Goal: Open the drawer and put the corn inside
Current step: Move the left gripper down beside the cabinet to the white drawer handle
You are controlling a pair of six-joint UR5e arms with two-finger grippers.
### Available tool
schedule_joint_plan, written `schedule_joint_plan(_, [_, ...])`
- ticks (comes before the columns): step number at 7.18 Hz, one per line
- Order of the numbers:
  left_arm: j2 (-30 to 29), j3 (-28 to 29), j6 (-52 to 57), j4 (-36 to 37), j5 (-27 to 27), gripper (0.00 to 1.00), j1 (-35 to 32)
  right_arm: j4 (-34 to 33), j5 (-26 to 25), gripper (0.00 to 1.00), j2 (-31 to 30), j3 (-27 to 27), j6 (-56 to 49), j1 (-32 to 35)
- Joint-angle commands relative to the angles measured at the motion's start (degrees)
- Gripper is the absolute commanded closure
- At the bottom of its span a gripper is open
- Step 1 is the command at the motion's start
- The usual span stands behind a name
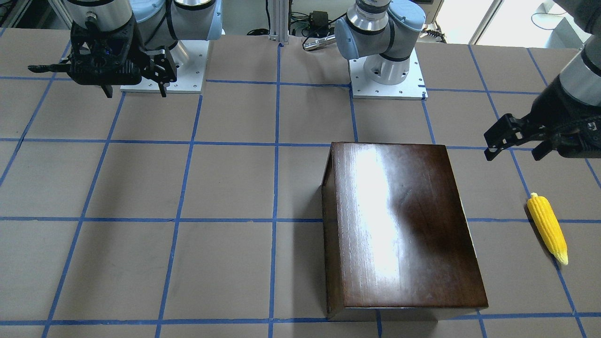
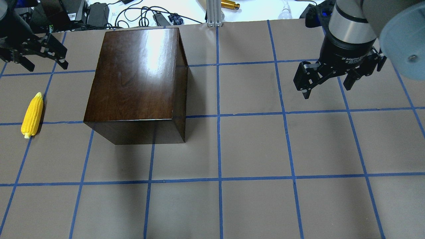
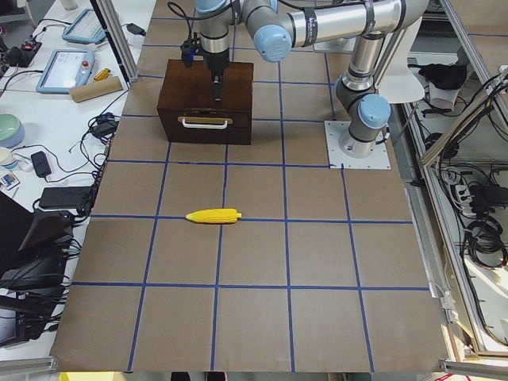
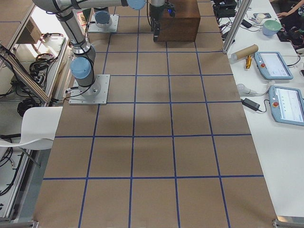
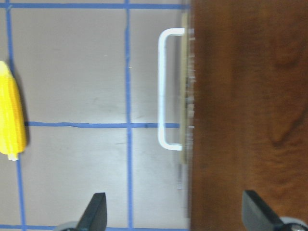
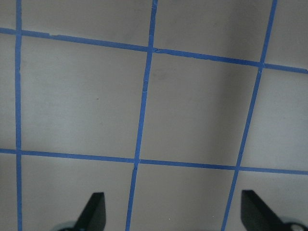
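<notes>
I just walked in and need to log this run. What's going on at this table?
Nothing is being held yet. Both arms hover with open grippers: the left gripper is above the table by the drawer side of the dark wooden box, and the right gripper is well away from it. The drawer looks shut. Its handle faces the corn, which lies untouched on the table beside the box.

Robotics lab; blue-taped grid table [image 2: 252,146], teach pendants [image 4: 273,65], tangled cables [image 3: 480,234]
</notes>
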Motion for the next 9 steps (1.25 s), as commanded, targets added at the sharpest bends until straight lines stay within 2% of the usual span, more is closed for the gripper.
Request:
schedule_joint_plan(1, [-3.96, -0.04, 8.66, 4.02, -0.07, 0.0, 6.93, 0.0, 0.0, 0.0, 0.03, 0.0, -0.02, 0.0])
schedule_joint_plan(3, [-11.42, -0.66, 8.97, 8.86, 0.02, 0.0, 7.14, 0.0, 0.0, 0.0, 0.03, 0.0, 0.07, 0.0])
schedule_joint_plan(4, [-14.77, -0.57, 8.79, 8.96, 0.02, 0.0, 7.14, 0.0, 0.0, 0.0, 0.03, 0.0, -0.02, 0.0])
schedule_joint_plan(6, [-19.0, -0.92, 8.52, 11.78, -1.12, 0.0, 7.14, 0.0, 0.0, 0.0, -0.05, 0.0, 0.07, 0.0])
schedule_joint_plan(8, [-18.32, -1.01, 9.48, 10.38, -11.7, 0.0, 7.23, 0.0, 0.0, 0.0, -0.05, 0.0, -0.02, 0.0])
schedule_joint_plan(9, [-16.92, -0.75, 9.75, 6.54, -16.02, 0.0, 6.79, 0.0, 0.0, 0.0, -0.05, 0.0, -0.02, 0.0])
